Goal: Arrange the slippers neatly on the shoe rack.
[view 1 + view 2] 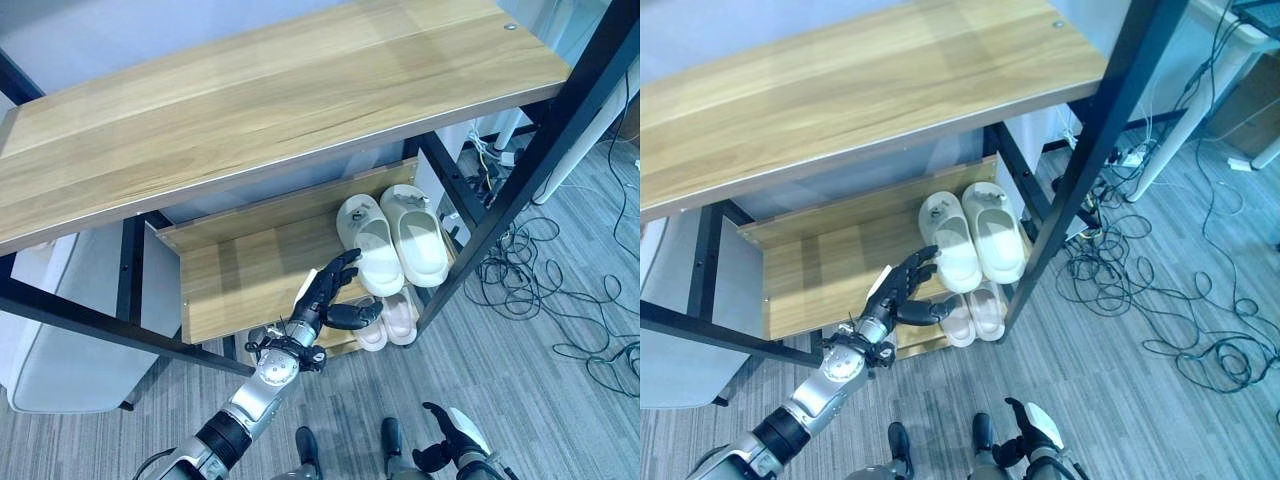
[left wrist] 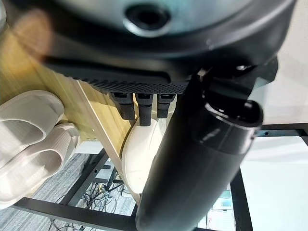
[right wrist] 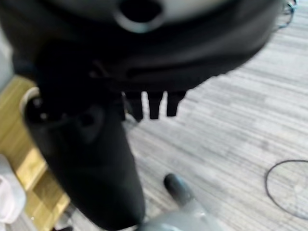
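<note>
A pair of cream slippers [image 1: 395, 238] lies side by side at the right end of the shoe rack's middle wooden shelf [image 1: 235, 275]. Below them a pinkish pair [image 1: 392, 320] pokes out from the lower shelf. My left hand [image 1: 325, 295] is open at the middle shelf's front edge. Its fingertips reach up to the side of the left cream slipper [image 1: 948, 240], and the thumb points over the pinkish pair. In the left wrist view a cream slipper [image 2: 142, 156] shows just past the straight fingers [image 2: 139, 106]. My right hand [image 1: 450, 445] hangs low over the carpet, fingers relaxed.
The wide top shelf [image 1: 260, 110] overhangs the middle one. A black frame post [image 1: 500, 200] stands right of the slippers. Tangled cables [image 1: 545, 290] lie on the grey carpet at the right. A pale grey sofa [image 1: 70, 340] stands at the rack's left.
</note>
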Robot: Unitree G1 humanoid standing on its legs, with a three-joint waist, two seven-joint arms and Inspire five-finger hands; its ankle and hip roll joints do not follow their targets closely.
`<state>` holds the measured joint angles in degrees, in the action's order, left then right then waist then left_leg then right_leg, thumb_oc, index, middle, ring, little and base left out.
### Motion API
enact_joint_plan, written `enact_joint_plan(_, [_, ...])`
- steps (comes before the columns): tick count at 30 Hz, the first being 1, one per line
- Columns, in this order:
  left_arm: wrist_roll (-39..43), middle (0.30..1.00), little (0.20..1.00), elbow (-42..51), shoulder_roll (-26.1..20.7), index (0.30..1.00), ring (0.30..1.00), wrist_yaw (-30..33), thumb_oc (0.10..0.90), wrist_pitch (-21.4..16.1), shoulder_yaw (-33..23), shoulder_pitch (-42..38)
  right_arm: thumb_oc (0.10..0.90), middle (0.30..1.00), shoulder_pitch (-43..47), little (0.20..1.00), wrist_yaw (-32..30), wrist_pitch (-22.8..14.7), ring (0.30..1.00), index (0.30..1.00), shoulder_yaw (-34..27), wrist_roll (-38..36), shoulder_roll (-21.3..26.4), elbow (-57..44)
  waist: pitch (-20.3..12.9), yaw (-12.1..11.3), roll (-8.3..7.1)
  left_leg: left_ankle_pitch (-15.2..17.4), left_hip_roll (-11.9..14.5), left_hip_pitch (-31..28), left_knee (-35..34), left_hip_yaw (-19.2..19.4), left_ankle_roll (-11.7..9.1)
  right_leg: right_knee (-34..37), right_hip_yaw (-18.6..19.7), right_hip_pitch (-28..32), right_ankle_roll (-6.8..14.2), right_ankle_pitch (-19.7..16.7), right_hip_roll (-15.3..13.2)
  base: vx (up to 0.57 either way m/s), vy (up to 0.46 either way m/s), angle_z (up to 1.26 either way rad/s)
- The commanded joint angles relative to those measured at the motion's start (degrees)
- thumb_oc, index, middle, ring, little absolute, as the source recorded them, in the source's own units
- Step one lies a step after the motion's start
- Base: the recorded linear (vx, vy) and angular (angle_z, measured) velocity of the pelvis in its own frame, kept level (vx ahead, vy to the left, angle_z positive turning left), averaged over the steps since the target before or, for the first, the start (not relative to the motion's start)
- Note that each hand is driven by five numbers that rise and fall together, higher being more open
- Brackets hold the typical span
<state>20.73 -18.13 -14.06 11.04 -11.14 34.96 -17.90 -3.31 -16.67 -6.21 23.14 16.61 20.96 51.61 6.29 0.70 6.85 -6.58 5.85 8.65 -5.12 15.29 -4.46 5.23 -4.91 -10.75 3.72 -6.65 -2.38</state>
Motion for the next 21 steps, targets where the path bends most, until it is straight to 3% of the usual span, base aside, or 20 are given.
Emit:
enact_joint_plan(1, [-1.8, 0.9, 0.9, 0.0, 4.7, 0.9, 0.9, -0.5, 0.8, -4.5, 0.5, -7.9, 0.8, 0.9, -1.6, 0.9, -1.2, -2.2, 0.9, 0.9, 1.2, -1.1, 0.2, -0.4, -2.2, 0.4, -0.98, -0.1, -1.7, 1.4, 0.1, 0.4, -1.7, -2.2, -6.3, -3.2, 4.9, 1.6, -2.8, 0.0, 0.0, 0.0])
enact_joint_plan(14, [3.1, 0.9, 0.9, 14.5, -2.4, 0.9, 0.9, -3.2, 0.8, -5.6, -6.0, -3.4, 0.8, 0.9, -1.7, 0.9, 0.6, -1.6, 0.9, 0.9, 0.2, -0.7, -0.8, 1.0, -3.5, -1.6, -2.63, 0.1, -1.8, 0.5, 0.1, -0.9, -1.8, -2.1, -8.6, -0.9, 5.1, 1.8, -3.5, 0.0, 0.013, 0.08])
enact_joint_plan(21, [4.8, 0.9, 0.9, 23.3, -7.7, 0.9, 0.9, -6.7, 0.8, -5.6, -10.6, 3.4, 0.8, 0.9, -1.6, 0.9, 1.9, -1.4, 0.9, 0.9, 0.0, 0.0, -1.4, 2.0, -4.4, -2.7, -4.06, 0.4, -2.0, -0.7, 0.1, -1.3, -1.9, -2.1, -9.7, 0.7, 5.1, 2.0, -3.7, 0.01, 0.032, 0.06])
